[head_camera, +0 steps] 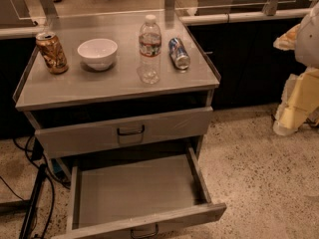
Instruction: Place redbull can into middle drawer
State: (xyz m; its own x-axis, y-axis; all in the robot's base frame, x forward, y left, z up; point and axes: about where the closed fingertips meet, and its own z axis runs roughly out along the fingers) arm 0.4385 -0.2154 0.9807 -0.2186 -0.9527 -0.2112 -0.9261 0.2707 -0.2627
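The redbull can (178, 53), blue and silver, lies on its side on the cabinet top, right of the water bottle, with its silver top facing me. The middle drawer (139, 190) is pulled wide open below, and its plain grey inside holds nothing. Its front (149, 223) with the small dark handle is at the bottom edge of the view. My gripper (290, 123), with white and yellowish parts, hangs at the far right edge, well right of the cabinet and higher than its top. It is apart from the can and holds nothing that I can see.
On the cabinet top (89, 91) stand a brown-gold can (51, 53) at the left, a white bowl (97, 53) and a clear water bottle (149, 51). The drawer above (124, 131) is shut. Black cables (37, 193) run down the left. The floor is speckled.
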